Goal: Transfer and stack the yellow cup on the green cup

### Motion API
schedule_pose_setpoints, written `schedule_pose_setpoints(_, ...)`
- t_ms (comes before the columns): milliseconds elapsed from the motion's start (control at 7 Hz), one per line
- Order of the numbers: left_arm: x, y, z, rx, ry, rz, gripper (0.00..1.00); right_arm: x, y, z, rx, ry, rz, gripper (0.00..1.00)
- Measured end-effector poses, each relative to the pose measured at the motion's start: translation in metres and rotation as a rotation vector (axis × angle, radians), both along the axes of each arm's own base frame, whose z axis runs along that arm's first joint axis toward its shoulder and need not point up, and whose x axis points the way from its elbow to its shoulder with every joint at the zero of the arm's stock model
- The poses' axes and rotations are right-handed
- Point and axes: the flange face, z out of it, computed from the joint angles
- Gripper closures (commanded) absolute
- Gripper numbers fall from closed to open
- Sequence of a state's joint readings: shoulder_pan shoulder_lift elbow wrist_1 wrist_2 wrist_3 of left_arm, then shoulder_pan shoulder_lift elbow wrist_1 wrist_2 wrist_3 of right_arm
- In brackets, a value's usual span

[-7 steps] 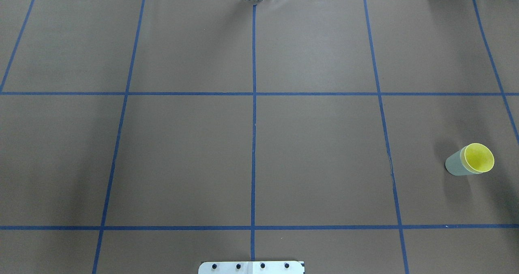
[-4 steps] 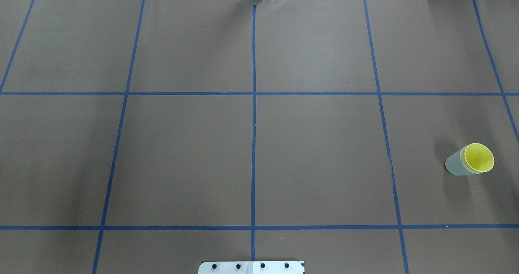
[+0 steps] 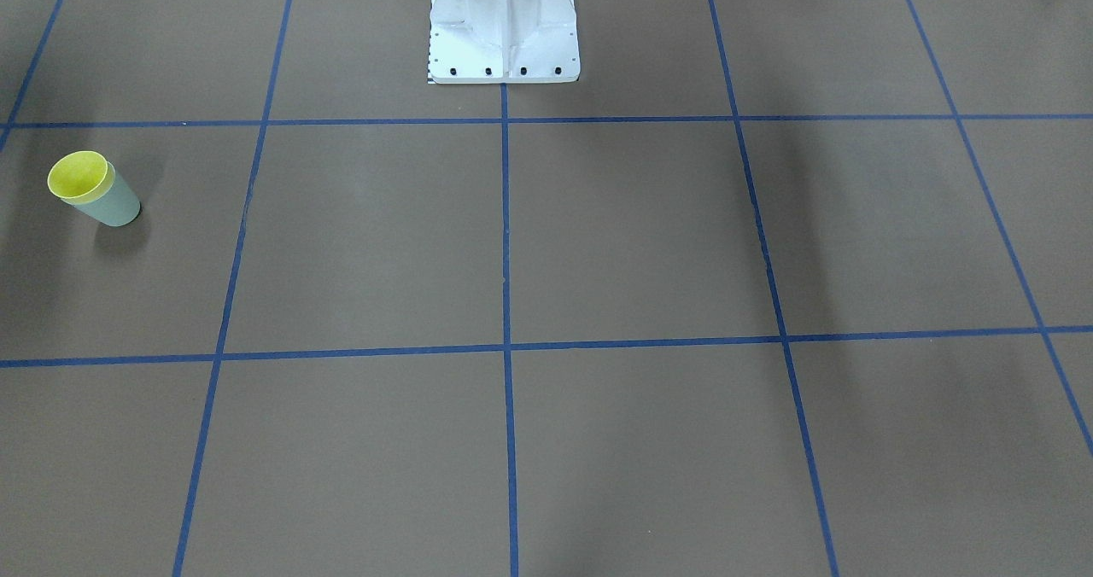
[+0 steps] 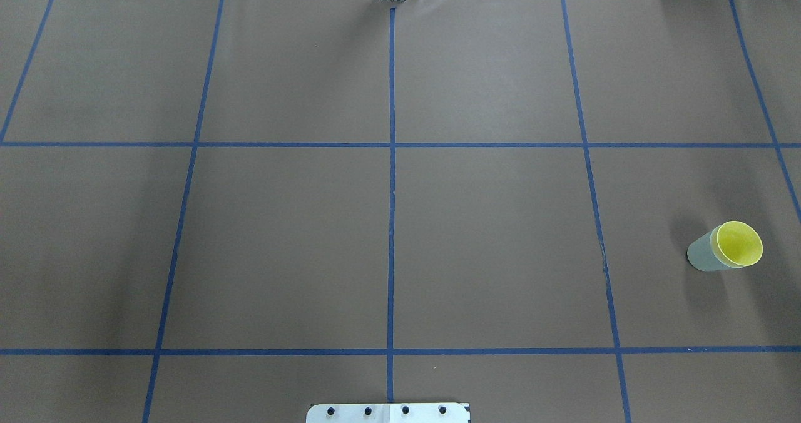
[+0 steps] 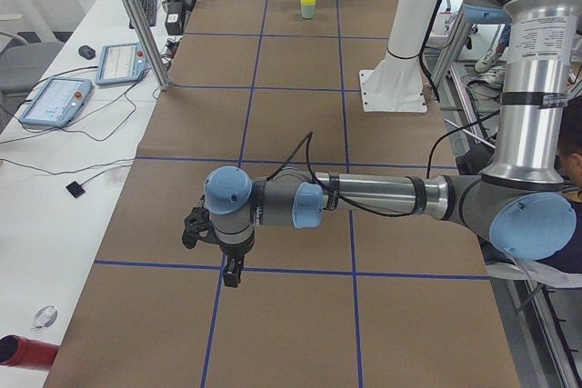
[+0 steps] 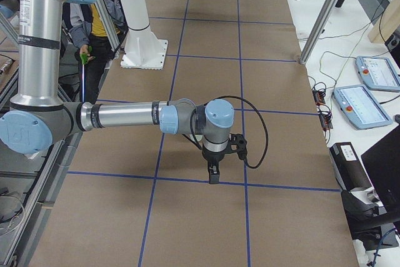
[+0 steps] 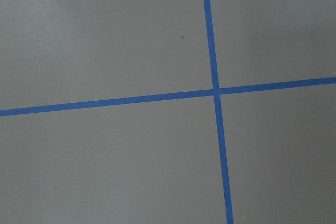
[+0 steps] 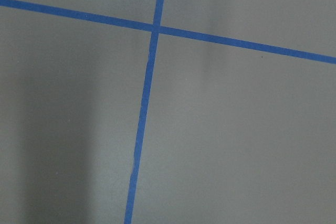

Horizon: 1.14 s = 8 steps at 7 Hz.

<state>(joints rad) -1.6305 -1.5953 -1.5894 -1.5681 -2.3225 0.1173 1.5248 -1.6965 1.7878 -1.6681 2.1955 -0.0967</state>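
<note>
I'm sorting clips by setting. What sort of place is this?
Most likely a robotics lab workcell: the table is covered in brown paper gridded with blue tape, a blue-jointed robot arm reaches over it, and cabled touchscreen pendants sit alongside.

The brown table (image 4: pixel 488 235), gridded with blue tape (image 4: pixel 392 223), carries the green cup (image 4: pixel 701 255), upright with the yellow cup (image 4: pixel 739 244) nested inside.
</note>
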Motion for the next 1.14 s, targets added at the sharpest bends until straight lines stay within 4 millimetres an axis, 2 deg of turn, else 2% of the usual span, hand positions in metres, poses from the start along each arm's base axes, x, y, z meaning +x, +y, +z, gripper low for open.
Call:
schedule_pose_setpoints(286,0.0,0.0,0.002,-0.003,-0.001,0.002,0.0,0.0,0.0,0.0,-0.001,-0.001,0.0,0.0)
schedule_pose_setpoints(714,0.001,0.005,0.027,-0.051,0.003,0.0,0.0,0.0,0.001,0.001,-0.001,-0.002,0.0,0.0)
schedule_pose_setpoints(1143,0.0,0.005,0.031,-0.02,-0.005,-0.001,0.0,0.0,0.001,0.001,-0.003,-0.003,0.0,0.0)
